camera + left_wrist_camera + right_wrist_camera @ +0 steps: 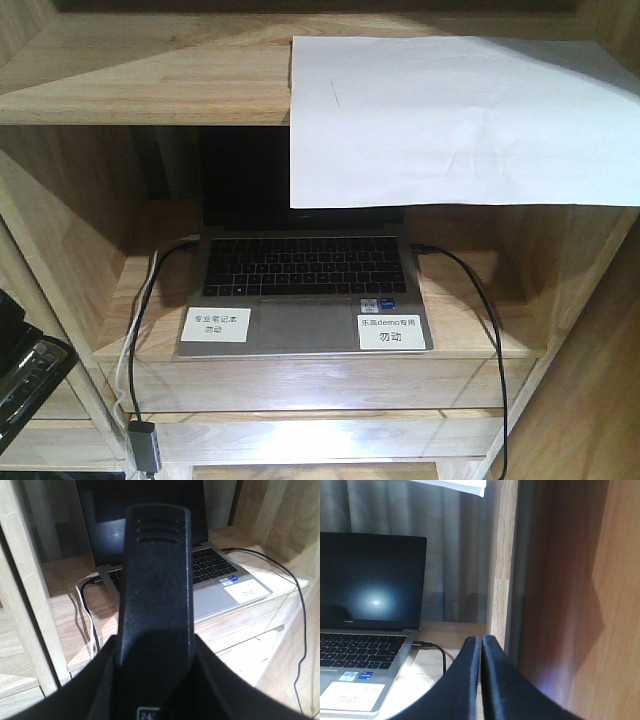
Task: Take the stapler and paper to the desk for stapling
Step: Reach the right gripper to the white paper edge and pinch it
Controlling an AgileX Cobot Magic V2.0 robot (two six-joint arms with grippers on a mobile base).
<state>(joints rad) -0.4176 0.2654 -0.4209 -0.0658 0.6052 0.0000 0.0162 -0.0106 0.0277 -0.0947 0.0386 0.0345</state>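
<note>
The paper [450, 120] is a white sheet lying on the top shelf. Its front half hangs over the shelf edge and hides part of the laptop screen. One corner of the paper [455, 485] shows at the top of the right wrist view. The stapler [157, 580], black with three slots near its tip, fills the middle of the left wrist view. My left gripper [157, 685] is shut on its rear part. My right gripper [481, 647] is shut with nothing in it, low beside the shelf's right upright. The desk is out of view.
An open grey laptop [305, 280] with a dark screen sits in the middle compartment of the light-wood shelf unit [150, 90]. Cables [490, 330] run from both its sides over the shelf front. A wooden upright [502, 555] stands close behind my right gripper.
</note>
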